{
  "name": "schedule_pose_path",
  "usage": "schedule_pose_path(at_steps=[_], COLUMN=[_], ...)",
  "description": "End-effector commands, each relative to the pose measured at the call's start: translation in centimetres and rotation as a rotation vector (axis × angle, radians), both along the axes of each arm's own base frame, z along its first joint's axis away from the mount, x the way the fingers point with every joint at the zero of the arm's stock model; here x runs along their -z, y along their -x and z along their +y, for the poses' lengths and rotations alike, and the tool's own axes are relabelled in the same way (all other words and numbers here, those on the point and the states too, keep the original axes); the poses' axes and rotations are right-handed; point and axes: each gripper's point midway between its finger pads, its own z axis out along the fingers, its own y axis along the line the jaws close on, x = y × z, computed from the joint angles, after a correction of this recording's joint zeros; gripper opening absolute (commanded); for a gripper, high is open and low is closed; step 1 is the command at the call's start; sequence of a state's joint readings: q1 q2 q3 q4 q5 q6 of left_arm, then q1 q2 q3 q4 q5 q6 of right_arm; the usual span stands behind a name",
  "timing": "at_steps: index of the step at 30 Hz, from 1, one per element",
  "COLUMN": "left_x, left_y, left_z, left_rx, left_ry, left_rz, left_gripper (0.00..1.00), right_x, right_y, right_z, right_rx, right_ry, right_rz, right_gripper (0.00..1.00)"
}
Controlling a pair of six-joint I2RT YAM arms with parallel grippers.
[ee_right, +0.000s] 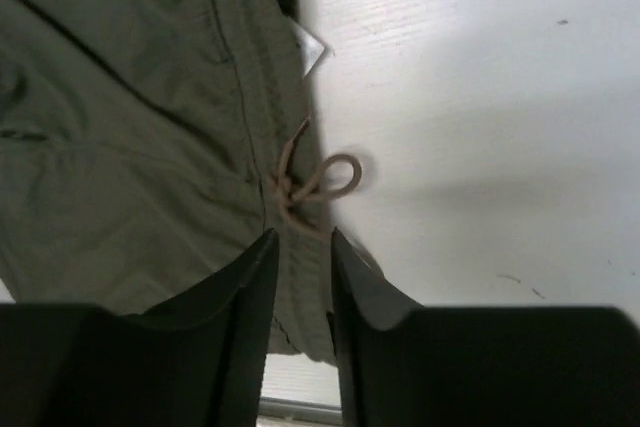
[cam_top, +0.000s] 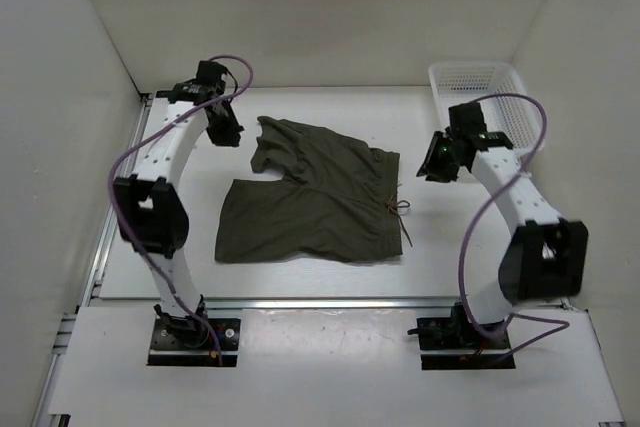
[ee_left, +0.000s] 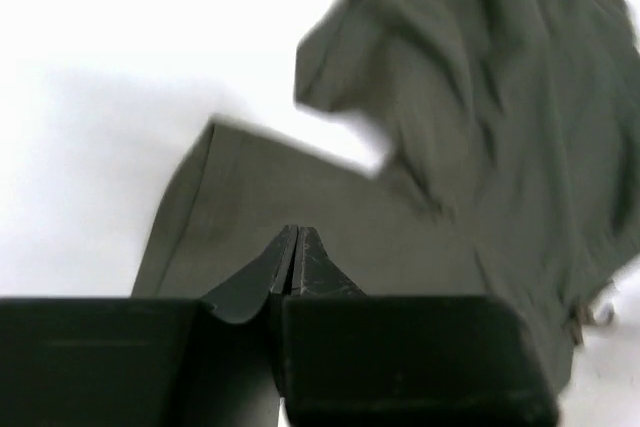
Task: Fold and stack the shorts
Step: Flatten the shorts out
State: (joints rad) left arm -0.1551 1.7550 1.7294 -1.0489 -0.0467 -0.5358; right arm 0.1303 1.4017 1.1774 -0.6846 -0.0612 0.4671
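Note:
The dark olive shorts lie spread on the white table, waistband to the right, and the far leg is crumpled and partly folded over. A tan drawstring trails from the waistband. My left gripper hangs by the far left corner of the shorts, and in the left wrist view its jaws are shut with nothing in them above the shorts. My right gripper hovers just right of the waistband. In the right wrist view that gripper stands narrowly open over the shorts, near the knotted drawstring.
A white plastic basket stands at the back right corner, behind the right arm. White walls close in the table on three sides. A metal rail runs along the table's near edge.

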Motion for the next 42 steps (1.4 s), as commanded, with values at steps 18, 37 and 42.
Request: schedule_pose_path(at_steps=[18,37,42], left_x=[14.9,17.6,15.8], left_y=[-5.9,-6.1,-4.7], left_z=[-2.2,2.3,7.4], left_rx=[0.107,-0.017,-0.135], left_ry=[0.063,-0.016,-0.047], left_rz=[0.287,0.329,0.317], left_gripper=[0.48,0.1,0.1], right_x=[9.0,11.8,11.4], right_y=[-16.9,-16.4,-16.6], right_z=[3.9,5.9,4.1], right_rx=[-0.091,-0.125,-0.064], right_ry=[-0.008,0.034,0.119], right_rz=[0.094,0.134,0.12], right_gripper=[0.75,0.0,0.0])
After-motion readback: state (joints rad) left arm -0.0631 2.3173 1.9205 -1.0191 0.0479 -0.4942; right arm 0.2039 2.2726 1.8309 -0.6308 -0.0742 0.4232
